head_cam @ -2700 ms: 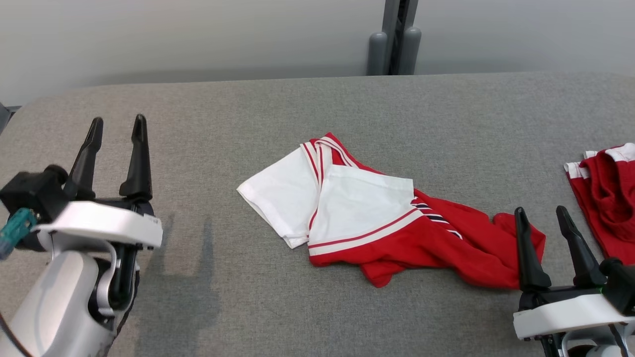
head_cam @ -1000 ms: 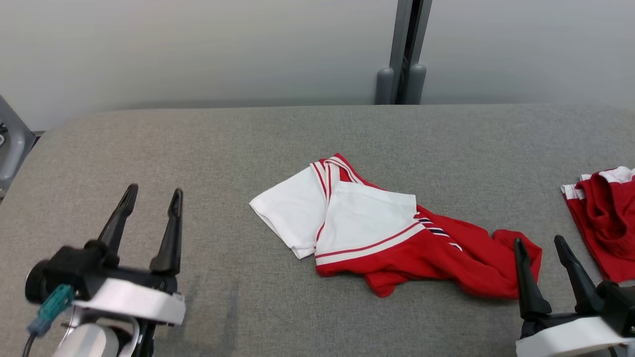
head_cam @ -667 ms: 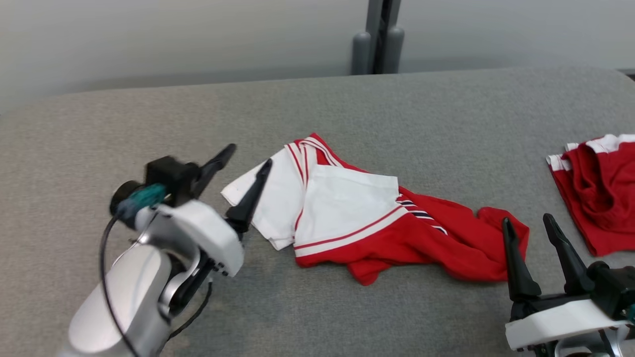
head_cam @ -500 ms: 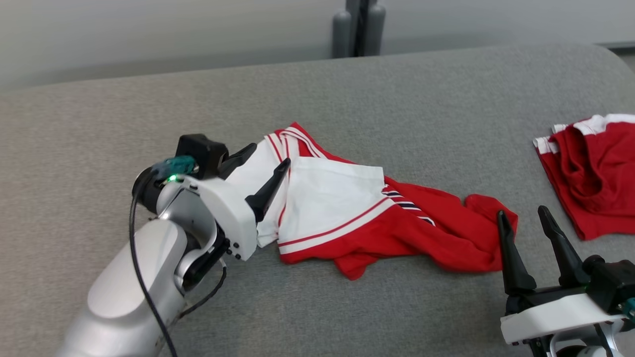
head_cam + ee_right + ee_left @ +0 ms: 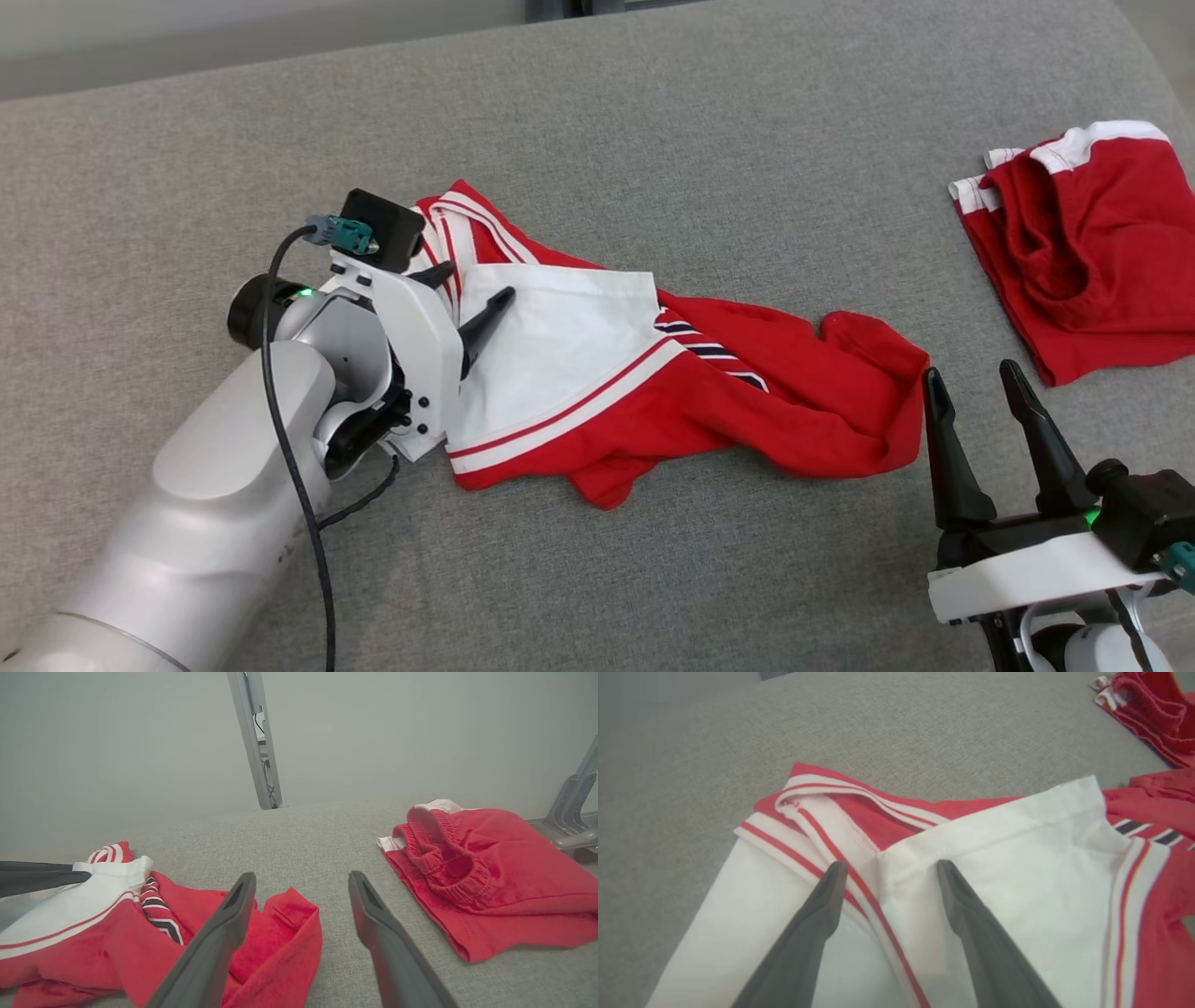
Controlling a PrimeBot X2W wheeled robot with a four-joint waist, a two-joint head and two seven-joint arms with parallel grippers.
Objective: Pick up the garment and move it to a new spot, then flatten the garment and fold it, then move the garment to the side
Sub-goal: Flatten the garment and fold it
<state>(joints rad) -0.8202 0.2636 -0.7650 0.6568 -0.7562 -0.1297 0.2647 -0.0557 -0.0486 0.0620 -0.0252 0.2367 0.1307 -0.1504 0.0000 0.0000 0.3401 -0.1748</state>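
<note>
Your left gripper (image 5: 471,287) has its fingers spread wide over the white collar end of the crumpled red-and-white garment (image 5: 747,411), which lies mid-table (image 5: 653,112), gripping nothing, while your right gripper (image 5: 971,375) stands equally wide, empty, beside its red end, with a second red garment (image 5: 1083,252) farther right.

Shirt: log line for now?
left gripper: open at shirt collar | right gripper: open, beside shirt | shirt: crumpled, not lifted

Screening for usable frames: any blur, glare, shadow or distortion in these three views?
Head view: even light, no glare, garment sharp. Left wrist view: left fingers soft-edged, upper-left corner darker. Right wrist view: right fingers soft too, red shorts clear, post leans.
</note>
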